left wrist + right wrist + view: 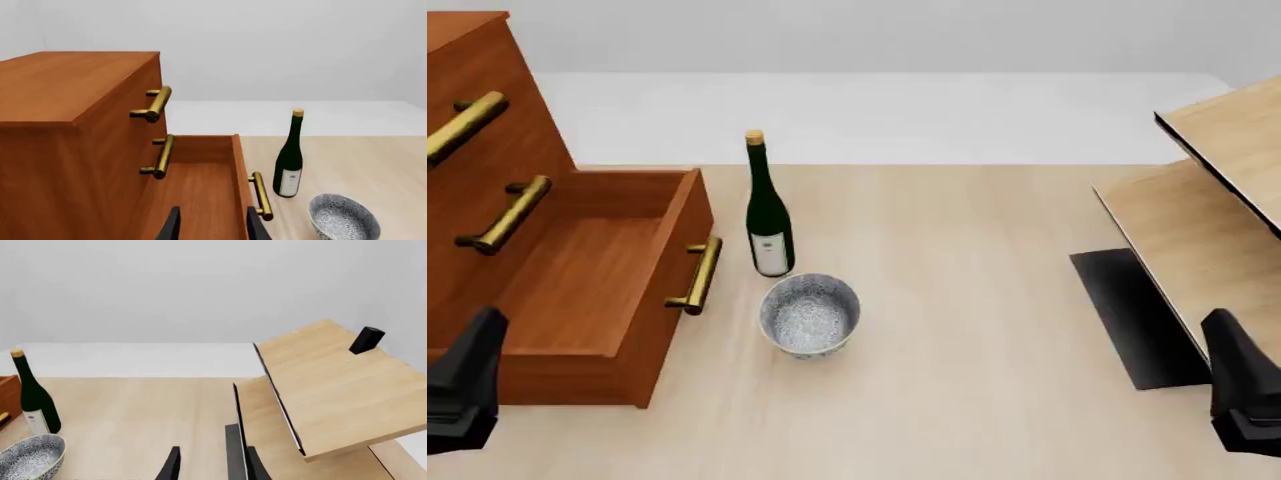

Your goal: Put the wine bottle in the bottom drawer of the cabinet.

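Wine bottle [769, 215] stands upright on the table [988, 330], just beside the pulled-out bottom drawer [594, 290], near its brass handle [698, 275]. A patterned bowl [810, 315] sits just in front of the bottle, close to it but whether touching, cannot tell. Drawer is open and nothing shows inside it.

Left gripper [210, 225]: fingers apart, empty, over the open drawer in its wrist view. Right gripper [210, 465]: fingers apart, empty, over the table's right side beside the slanted pale wood panels [1214, 200], well apart from the bottle.

Risks, as judged:
- bottle is tall and slim; a push high on the neck would likely tip it, toward the bowl or the drawer front
- bowl crowds the near side of the bottle; a low approach from the front may knock it
- bottle looks tall against the drawer's depth; it probably has to be laid down to fit
- drawer wall and handle could catch a finger

Counts: bottle 1, bowl 1, cabinet [481, 120] 1, brass handles seen 3, open drawers 1, grippers 2, pale panels 2
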